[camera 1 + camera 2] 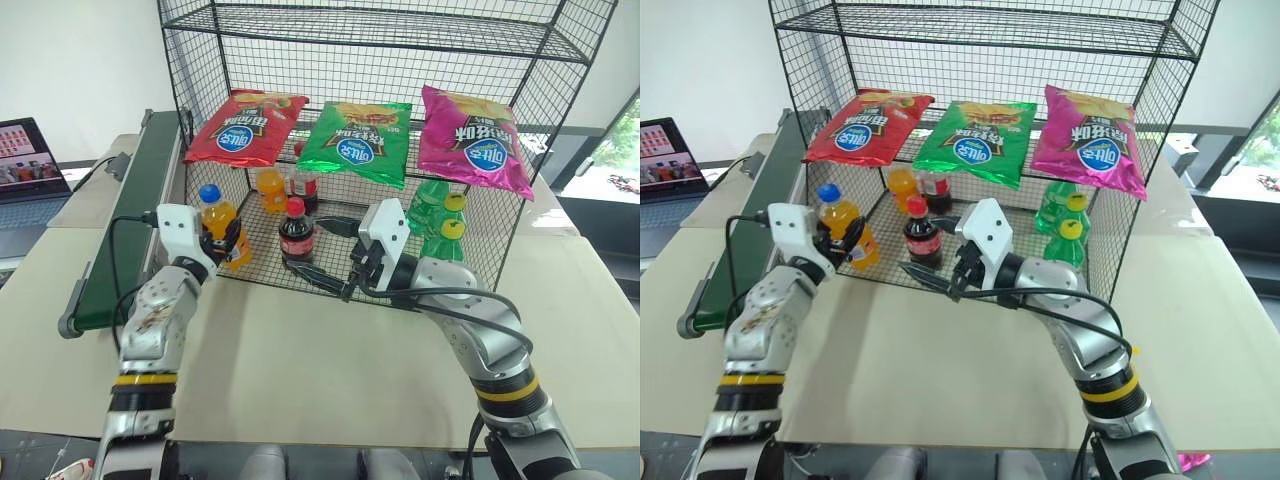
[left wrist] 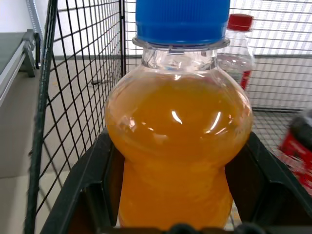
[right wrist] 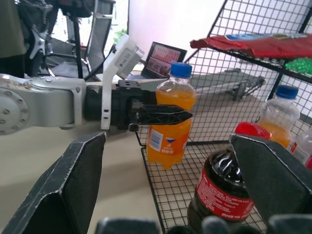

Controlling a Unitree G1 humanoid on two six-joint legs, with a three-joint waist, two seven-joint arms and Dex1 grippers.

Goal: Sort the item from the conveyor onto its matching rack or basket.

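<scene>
Clamped around the orange soda bottle (image 1: 221, 225), the left hand (image 1: 222, 240) carries it upright at the front left edge of the wire rack (image 1: 380, 60), level with the low basket tier and beside the conveyor (image 1: 130, 215). Across from it the right hand (image 3: 161, 195) hangs with fingers spread, gripping nothing, just in front of the cola bottle (image 1: 295, 232). To place it well, I'd keep the bottle upright, set it down right here at the front left, in front of the other orange bottle (image 1: 270, 188), and let go. I count two orange bottles, two red-capped ones, at least two green bottles (image 1: 440, 215), three snack bags (image 1: 355, 140).
</scene>
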